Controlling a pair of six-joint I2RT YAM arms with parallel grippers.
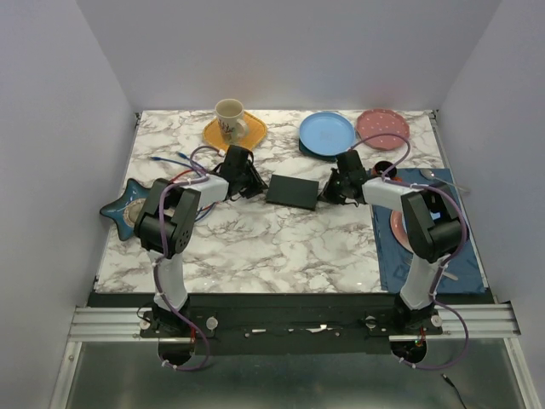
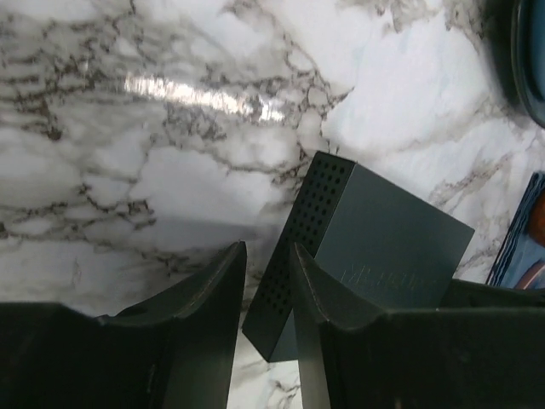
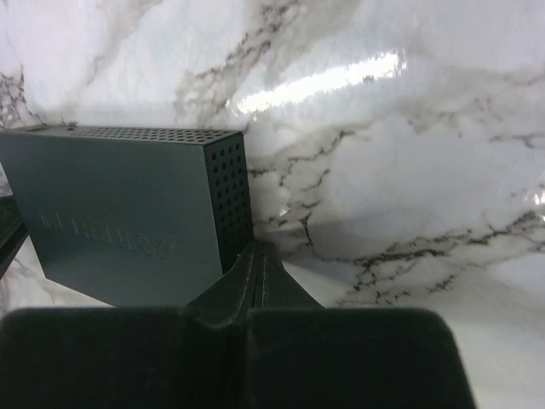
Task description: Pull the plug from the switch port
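Observation:
The flat matte-black box (image 1: 292, 191) lies mid-table between both arms. Its perforated short sides show in the left wrist view (image 2: 383, 239) and the right wrist view (image 3: 119, 213). The switch port and the plug are out of view. My left gripper (image 1: 253, 184) is at the box's left end. It stands open (image 2: 267, 247), straddling the near corner, with marble showing between its left finger and the box. My right gripper (image 1: 328, 192) is shut and empty (image 3: 258, 243), its tips against the foot of the box's right perforated side.
A thin blue cable (image 1: 170, 159) lies loose by the left arm, apart from the box. At the back are a mug (image 1: 230, 118) on an orange plate (image 1: 255, 134), a blue plate (image 1: 326, 134) and a pink plate (image 1: 382, 128). A star-shaped dish (image 1: 123, 211) is left, a blue mat (image 1: 426, 247) right.

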